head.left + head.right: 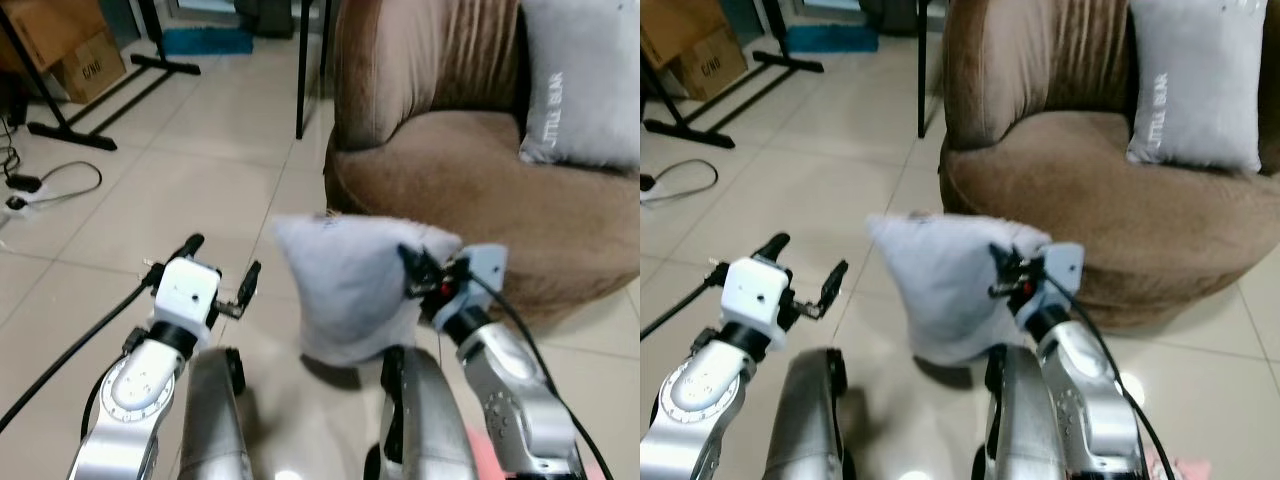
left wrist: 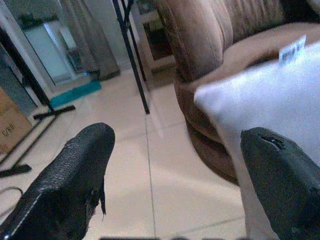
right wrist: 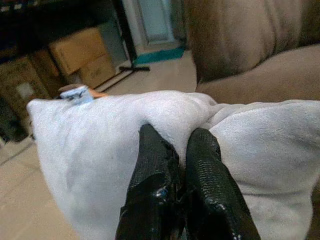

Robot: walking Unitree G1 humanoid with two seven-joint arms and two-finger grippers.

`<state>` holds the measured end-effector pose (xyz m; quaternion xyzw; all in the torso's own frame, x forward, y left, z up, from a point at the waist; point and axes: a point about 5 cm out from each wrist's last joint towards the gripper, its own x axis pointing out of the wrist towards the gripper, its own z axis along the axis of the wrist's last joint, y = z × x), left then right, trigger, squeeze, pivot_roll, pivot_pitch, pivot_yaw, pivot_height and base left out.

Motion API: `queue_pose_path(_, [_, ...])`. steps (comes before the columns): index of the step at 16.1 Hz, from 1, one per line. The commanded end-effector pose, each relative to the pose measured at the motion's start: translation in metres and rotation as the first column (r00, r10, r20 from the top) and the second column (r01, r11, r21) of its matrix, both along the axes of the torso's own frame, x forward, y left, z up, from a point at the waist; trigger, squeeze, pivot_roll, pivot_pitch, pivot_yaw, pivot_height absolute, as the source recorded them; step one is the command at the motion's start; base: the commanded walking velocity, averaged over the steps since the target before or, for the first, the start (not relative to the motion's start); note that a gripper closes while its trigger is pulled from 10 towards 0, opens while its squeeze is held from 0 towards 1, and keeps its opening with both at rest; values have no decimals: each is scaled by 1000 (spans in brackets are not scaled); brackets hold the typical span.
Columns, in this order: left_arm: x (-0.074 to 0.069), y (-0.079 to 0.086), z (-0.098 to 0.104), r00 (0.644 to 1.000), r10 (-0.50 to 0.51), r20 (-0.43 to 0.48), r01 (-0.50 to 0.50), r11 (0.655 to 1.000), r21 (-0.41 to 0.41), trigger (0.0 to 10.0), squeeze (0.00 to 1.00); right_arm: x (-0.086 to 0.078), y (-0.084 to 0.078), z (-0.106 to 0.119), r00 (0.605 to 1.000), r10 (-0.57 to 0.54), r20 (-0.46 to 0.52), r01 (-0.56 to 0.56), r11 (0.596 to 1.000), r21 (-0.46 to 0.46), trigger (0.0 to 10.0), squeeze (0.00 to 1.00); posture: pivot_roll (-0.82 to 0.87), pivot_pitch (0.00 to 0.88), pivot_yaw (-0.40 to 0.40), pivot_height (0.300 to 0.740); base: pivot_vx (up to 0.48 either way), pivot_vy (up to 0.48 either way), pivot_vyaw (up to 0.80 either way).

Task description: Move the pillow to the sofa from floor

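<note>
On a cream tiled floor (image 1: 190, 190), the right gripper (image 3: 176, 165) pinches a grey pillow (image 1: 345, 290) before a brown sofa (image 1: 470, 170); the left gripper (image 1: 222, 270) gapes wide, empty.

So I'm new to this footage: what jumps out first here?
The right hand has pinched a fold of the grey pillow and holds it off the tiled floor, just in front of the brown sofa. A second grey pillow already leans on the sofa's back, and the left hand hangs open beside the held pillow.
</note>
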<state>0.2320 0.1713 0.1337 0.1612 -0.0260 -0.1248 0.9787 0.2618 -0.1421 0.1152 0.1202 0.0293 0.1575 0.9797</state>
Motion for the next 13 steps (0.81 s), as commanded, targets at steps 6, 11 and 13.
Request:
queue_pose_path(6, [4,-1,-1,1000,10,17,-10,1000,7,10000,0,2,-6,21,996,-83,43,81,996,40,10000,0,-25,0,-21,581,0,0,0])
queue_pose_path(11, [6,0,-4,1000,17,17,-17,1000,-1,10000,0,1,-8,19,994,-109,25,108,993,48,10000,0,-29,0,-17,631,0,0,0])
queue_pose_path(13, [7,-1,-4,1000,22,17,-21,1000,-8,10000,0,1,-9,17,993,-117,16,117,992,41,10000,0,-30,0,-15,651,0,0,0])
